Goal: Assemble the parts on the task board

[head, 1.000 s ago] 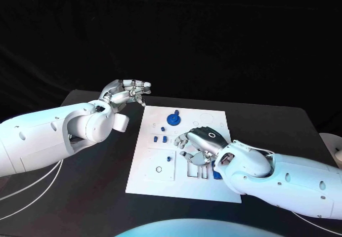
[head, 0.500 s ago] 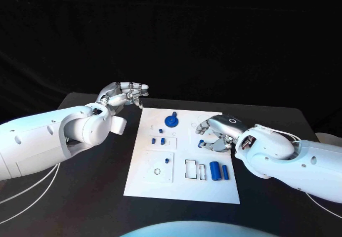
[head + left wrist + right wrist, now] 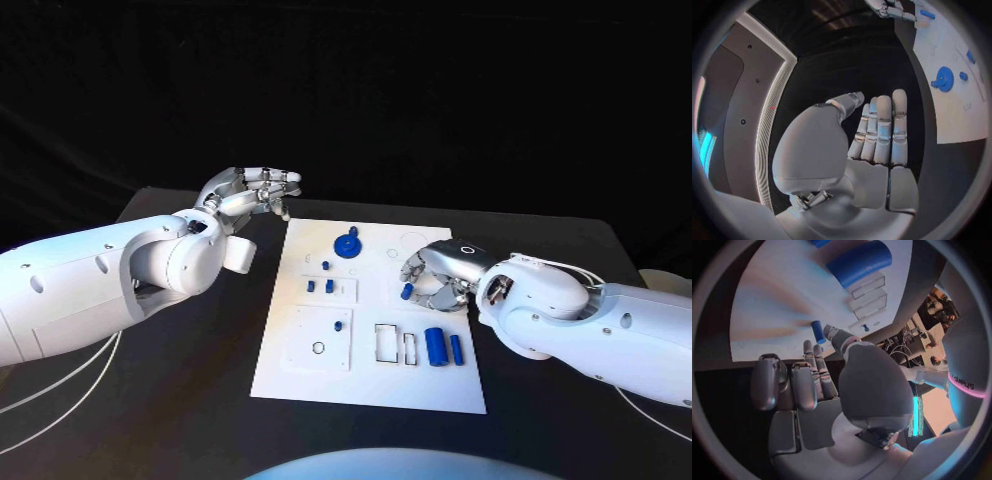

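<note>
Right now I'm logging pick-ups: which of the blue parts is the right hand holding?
None yet; the small blue cylinder stands between the right hand's open fingertips on the task board; the two longer blue cylinders lie untouched nearer the robot.

The black surface [image 3: 548, 250] spans the lower half of the frame, and the white task board [image 3: 361, 375] lies flat at its centre.

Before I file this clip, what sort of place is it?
Likely a robotics lab bench: a white task board with blue parts on a black table, dark backdrop behind.
</note>
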Available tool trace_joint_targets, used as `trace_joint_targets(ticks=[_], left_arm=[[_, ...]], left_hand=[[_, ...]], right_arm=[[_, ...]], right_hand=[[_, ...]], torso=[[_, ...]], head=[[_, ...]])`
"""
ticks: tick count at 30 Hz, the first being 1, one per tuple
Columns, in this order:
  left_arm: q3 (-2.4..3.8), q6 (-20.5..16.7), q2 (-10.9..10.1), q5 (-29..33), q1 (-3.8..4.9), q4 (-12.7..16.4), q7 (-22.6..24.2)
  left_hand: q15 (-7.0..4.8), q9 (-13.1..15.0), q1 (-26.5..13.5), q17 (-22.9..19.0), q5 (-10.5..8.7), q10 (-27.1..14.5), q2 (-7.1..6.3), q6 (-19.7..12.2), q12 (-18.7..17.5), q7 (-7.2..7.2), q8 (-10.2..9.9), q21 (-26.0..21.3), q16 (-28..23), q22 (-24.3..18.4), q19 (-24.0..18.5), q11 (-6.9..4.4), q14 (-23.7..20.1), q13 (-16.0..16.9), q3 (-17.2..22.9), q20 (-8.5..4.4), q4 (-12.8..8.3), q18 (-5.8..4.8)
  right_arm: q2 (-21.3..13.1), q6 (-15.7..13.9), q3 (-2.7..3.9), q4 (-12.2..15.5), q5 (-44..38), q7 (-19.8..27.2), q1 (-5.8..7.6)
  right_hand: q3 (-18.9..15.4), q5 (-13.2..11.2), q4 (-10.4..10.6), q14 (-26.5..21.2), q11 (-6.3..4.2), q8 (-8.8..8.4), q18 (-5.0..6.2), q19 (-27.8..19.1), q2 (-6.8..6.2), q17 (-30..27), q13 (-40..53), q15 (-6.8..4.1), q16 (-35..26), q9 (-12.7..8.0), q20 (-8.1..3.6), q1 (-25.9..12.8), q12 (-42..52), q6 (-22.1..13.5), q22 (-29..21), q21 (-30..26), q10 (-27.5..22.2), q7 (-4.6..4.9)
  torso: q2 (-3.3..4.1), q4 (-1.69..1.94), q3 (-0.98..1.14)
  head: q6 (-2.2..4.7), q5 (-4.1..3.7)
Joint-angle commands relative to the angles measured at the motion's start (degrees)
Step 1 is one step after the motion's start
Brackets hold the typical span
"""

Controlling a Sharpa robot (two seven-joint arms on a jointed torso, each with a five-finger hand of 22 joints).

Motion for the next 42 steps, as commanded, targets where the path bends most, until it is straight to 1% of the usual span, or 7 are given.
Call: trace_joint_targets(ticks=[1, 7, 14, 16, 23, 27, 42], left_arm=[[0.03, 1.01, 0.06, 0.23, 0.06, 0.13, 0.35], [0.03, 1.02, 0.0, 0.23, 0.06, 0.15, 0.33], [0.03, 1.09, -0.02, 0.23, 0.06, 0.17, 0.28], [0.03, 1.13, -0.03, 0.23, 0.06, 0.17, 0.22], [0.03, 1.18, -0.03, 0.23, 0.06, 0.16, 0.16], [0.03, 1.2, -0.04, 0.22, 0.06, 0.11, 0.14], [0.01, 1.28, 0.14, 0.22, -0.01, -0.22, 0.26]], left_hand=[[0.33, -0.05, -0.12, -0.06, -0.05, -0.27, 0.47, -0.3, 0.35, -0.14, -0.24, -0.2, -0.27, -0.06, 0.07, -0.03, 0.0, 0.05, -0.19, 0.11, -0.13, 0.32], [0.33, -0.05, -0.12, -0.06, -0.05, -0.27, 0.47, -0.3, 0.35, -0.14, -0.24, -0.2, -0.27, -0.06, 0.07, -0.03, 0.0, 0.05, -0.19, 0.11, -0.13, 0.32], [0.33, -0.05, -0.12, -0.06, -0.05, -0.27, 0.47, -0.3, 0.35, -0.14, -0.24, -0.2, -0.27, -0.06, 0.07, -0.03, 0.0, 0.05, -0.19, 0.11, -0.13, 0.32], [0.33, -0.05, -0.12, -0.06, -0.05, -0.27, 0.47, -0.3, 0.35, -0.14, -0.24, -0.2, -0.27, -0.06, 0.07, -0.03, 0.0, 0.05, -0.19, 0.11, -0.13, 0.32], [0.33, -0.05, -0.12, -0.06, -0.05, -0.27, 0.47, -0.3, 0.35, -0.14, -0.24, -0.2, -0.27, -0.06, 0.07, -0.03, 0.0, 0.05, -0.19, 0.11, -0.13, 0.32], [0.32, -0.02, -0.06, -0.06, -0.05, -0.35, 0.55, -0.24, 0.51, -0.15, -0.17, -0.24, -0.26, -0.09, 0.09, -0.03, -0.02, 0.11, -0.19, 0.12, -0.15, 0.33], [0.32, -0.02, -0.06, -0.06, -0.05, -0.35, 0.55, -0.24, 0.51, -0.15, -0.17, -0.24, -0.26, -0.09, 0.09, -0.03, -0.02, 0.11, -0.19, 0.12, -0.15, 0.33]], right_arm=[[0.35, 1.62, -0.03, -0.39, -0.11, 0.58, -0.17], [1.0, 1.11, -0.06, -1.09, 0.3, 0.87, -0.39], [1.76, 0.41, -0.07, -1.85, 0.61, 0.95, -0.6], [2.03, -0.25, -0.07, -2.05, 0.66, 0.89, -0.69], [2.64, -2.61, -0.08, -2.45, 0.17, -0.02, -0.86], [2.41, -4.83, -0.07, -2.01, -0.16, -0.28, -0.92], [-0.99, -10.22, 0.38, 8.43, 4.74, 1.38, 0.19]], right_hand=[[0.59, -0.87, 0.19, 1.66, -0.22, -0.09, 0.62, 0.59, 0.66, 0.0, -0.09, -0.31, -0.14, -0.1, -0.04, 0.77, 0.71, 0.95, 6.98, 0.73, 1.13, 0.11], [2.81, -2.65, 0.85, 1.85, -0.85, 0.32, 0.28, 1.4, 1.86, 0.11, -0.53, -0.77, 0.05, -0.19, -0.54, 0.94, 1.73, 2.76, 7.8, 2.27, 3.74, 0.59], [4.82, -3.72, 1.44, 2.06, -1.36, 0.89, -0.11, 2.21, 2.72, 0.51, -0.79, -1.19, 0.38, -0.1, -0.94, 0.96, 2.32, 4.68, 8.75, 4.04, 6.59, 0.47], [5.94, -5.26, 1.66, 2.13, -1.74, 1.36, -0.35, 2.7, 3.61, 0.6, -0.72, -1.48, 0.5, 0.07, -1.19, 1.2, 2.66, 5.85, 9.34, 5.17, 8.17, 0.25], [6.41, -5.52, 2.01, 2.12, -1.97, 1.67, -0.59, 3.14, 3.8, 0.36, -0.6, -1.68, 0.45, 0.2, -1.39, 0.89, 2.82, 6.56, 9.9, 6.23, 9.18, 0.09], [7.26, -5.78, 1.88, 2.18, -2.36, 2.45, -0.77, 3.51, 4.64, 0.48, -0.38, -1.99, 0.57, 0.6, -1.65, 1.42, 3.03, 7.77, 10.35, 7.09, 10.14, -0.31], [8.01, -5.88, 1.36, 2.16, -2.66, 3.16, -1.03, 3.99, 4.94, 0.13, -0.18, -2.28, 0.48, 1.13, -1.94, 1.98, 3.1, 8.42, 10.96, 8.29, 11.01, -0.55]], torso=[[0.03, 0.03, -0.05], [0.01, -0.02, -0.01], [-0.01, -0.02, 0.02], [-0.01, -0.04, 0.02], [-0.01, -0.05, 0.02], [-0.08, -0.03, 0.02], [-0.2, -0.14, -0.03]], head=[[-0.08, 0.01], [-0.22, 0.09], [-0.29, 0.11], [-0.38, 0.09], [-0.41, 0.01], [-0.37, -0.09], [-0.42, 0.36]])
